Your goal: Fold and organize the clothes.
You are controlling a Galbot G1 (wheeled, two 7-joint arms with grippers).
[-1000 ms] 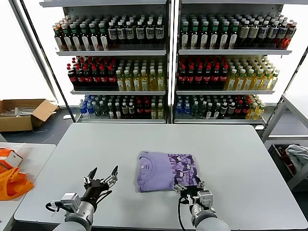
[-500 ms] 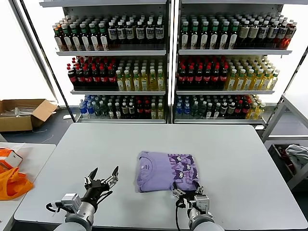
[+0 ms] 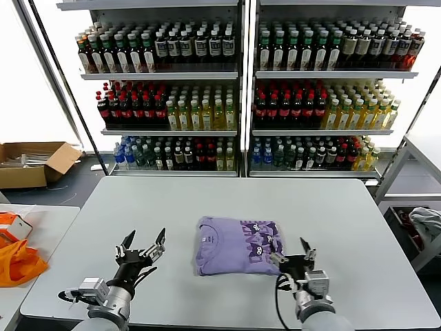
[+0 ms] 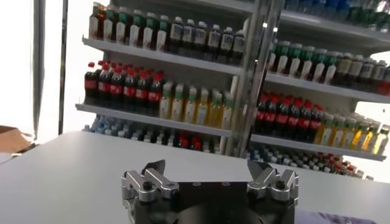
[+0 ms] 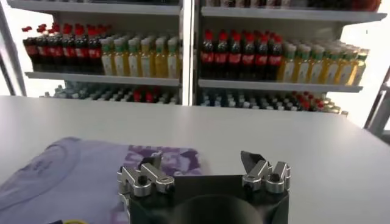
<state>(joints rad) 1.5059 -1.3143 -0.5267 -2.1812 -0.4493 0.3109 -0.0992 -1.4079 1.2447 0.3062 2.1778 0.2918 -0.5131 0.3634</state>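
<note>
Right gripper [image 3: 293, 258] now beside T-shirt [image 3: 238, 244]

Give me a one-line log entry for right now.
shirt: folded, flat on table | left gripper: open, empty, left of shirt | right gripper: open, empty, at shirt's right edge

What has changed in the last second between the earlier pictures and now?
The right gripper, open, left the near right corner of the folded T-shirt and moved to the robot's right; it now sits beside the shirt's right edge. The left gripper, open, rose slightly. The shirt and the table stayed as they were.
</note>
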